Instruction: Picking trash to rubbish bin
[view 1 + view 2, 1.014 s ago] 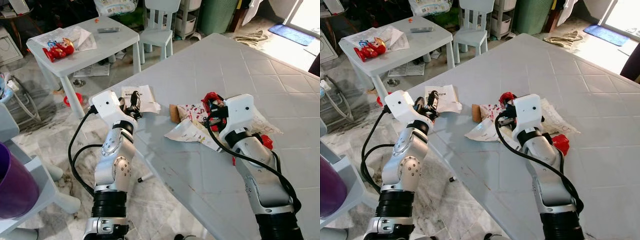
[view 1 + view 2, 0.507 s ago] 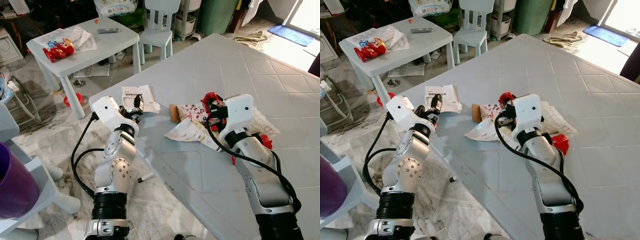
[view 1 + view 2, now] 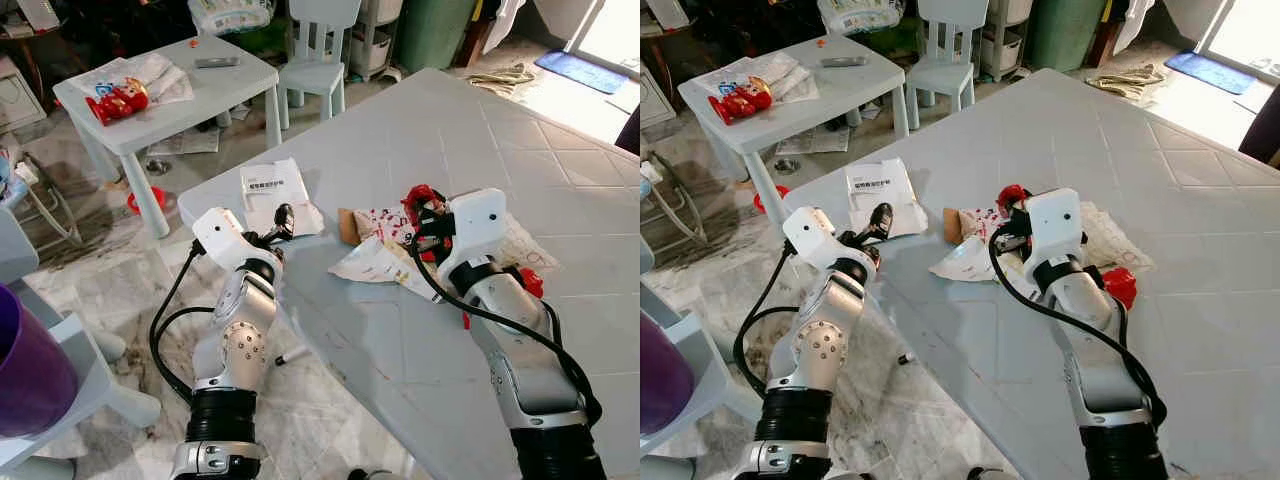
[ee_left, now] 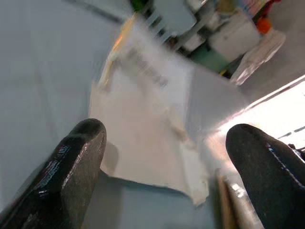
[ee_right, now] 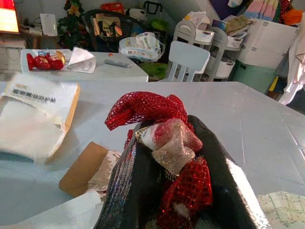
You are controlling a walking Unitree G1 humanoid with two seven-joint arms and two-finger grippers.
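- Left gripper (image 3: 281,214) now reaching over the table (image 3: 560,160) edge at centre left of the frame — lowered toward the table from its spot a second ago, fingers (image 4: 78,157) spread wide, nothing between them.
- Lining up on the white paper (image 3: 277,188) just ahead, its near corner lying between the fingertips in the wrist view; meaning a grab of this sheet looking close.
- Right gripper (image 3: 1015,228) staying put at frame centre, clamped tight on red mesh trash (image 5: 147,109) — unchanged.
- Resting around it: torn wrappers (image 3: 375,258) and a brown card scrap (image 3: 347,225).
- Bin not identifiable; carrying still to come.
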